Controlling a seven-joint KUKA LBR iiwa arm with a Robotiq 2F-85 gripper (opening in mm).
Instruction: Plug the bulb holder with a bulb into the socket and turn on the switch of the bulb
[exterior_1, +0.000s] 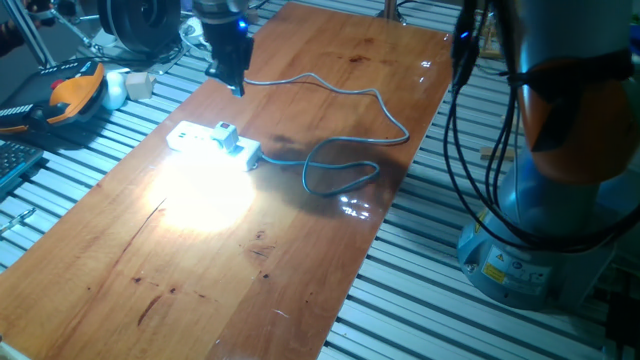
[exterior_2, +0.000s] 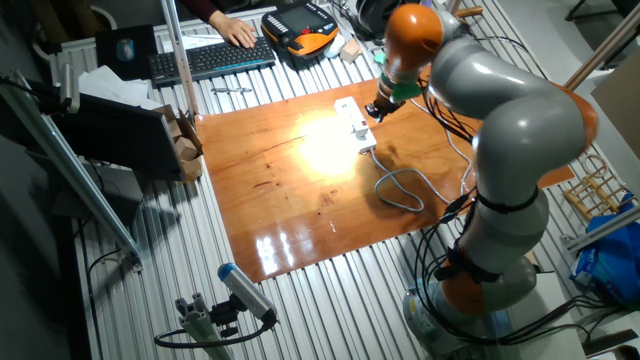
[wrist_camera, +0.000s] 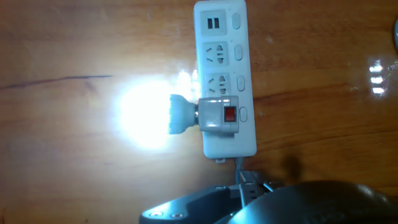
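End effector (exterior_1: 236, 85) hanging above the table (exterior_1: 300, 250), apart from everything and holding nothing; its fingers are together, though the hand view shows only a dark blurred part of the hand along its lower edge. Just beneath and in front of the end effector lies the socket (wrist_camera: 225, 74), a long flat white power strip with a row of outlets, flat on the wooden table near one long edge toward a far corner. The bulb holder (wrist_camera: 219, 116), a small white boxy adapter with a red mark on its face, sits plugged into the outlet nearest the cable end of the strip. The bulb (wrist_camera: 180, 116) juts sideways from the holder, out past the strip's long side, and it is lit, throwing a bright white glare onto the wood beside it. A grey cable (exterior_1: 345, 140) leaves the end of the strip, runs across the table and curls into a loop near the middle. The robot arm (exterior_2: 500, 130), grey with orange joints, reaches over the table from its base beside one edge. Beyond the far edge, off the wooden top, lie a keyboard (exterior_2: 212, 58) with a person's hand (exterior_2: 236, 31) on it and an orange and black handheld controller (exterior_2: 302, 26).
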